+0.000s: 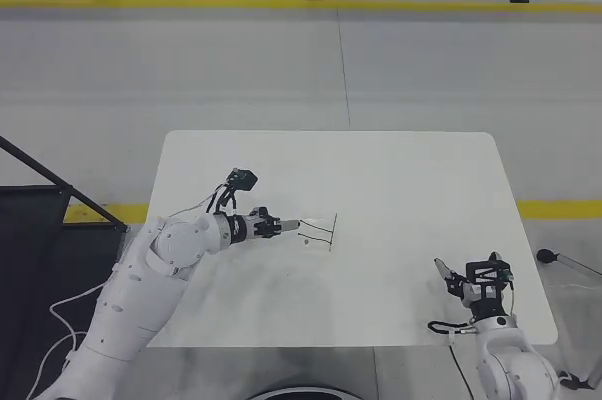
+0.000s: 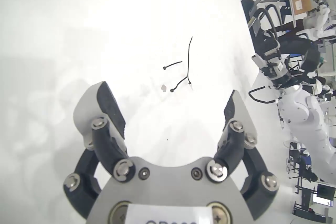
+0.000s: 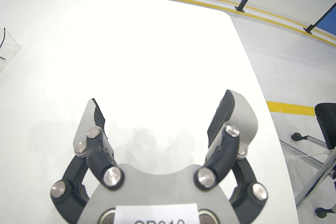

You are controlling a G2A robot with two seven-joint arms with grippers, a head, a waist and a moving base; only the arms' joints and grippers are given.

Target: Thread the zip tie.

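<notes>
Several black zip ties (image 2: 188, 59) lie mid-counter (image 1: 401, 180), just at 3 o'clock of the left end effector (image 2: 168, 89), spread wide, which should straddle one strap squarely before pinching.

The zip ties (image 1: 319, 232) lie close together on the table (image 1: 411, 180), a little left of its middle. The long tie (image 2: 189, 59) touches a shorter one at one end. The left gripper (image 1: 294, 226) hangs just left of them, while the right gripper (image 1: 473, 270) is well apart, over the table's near right corner.
</notes>
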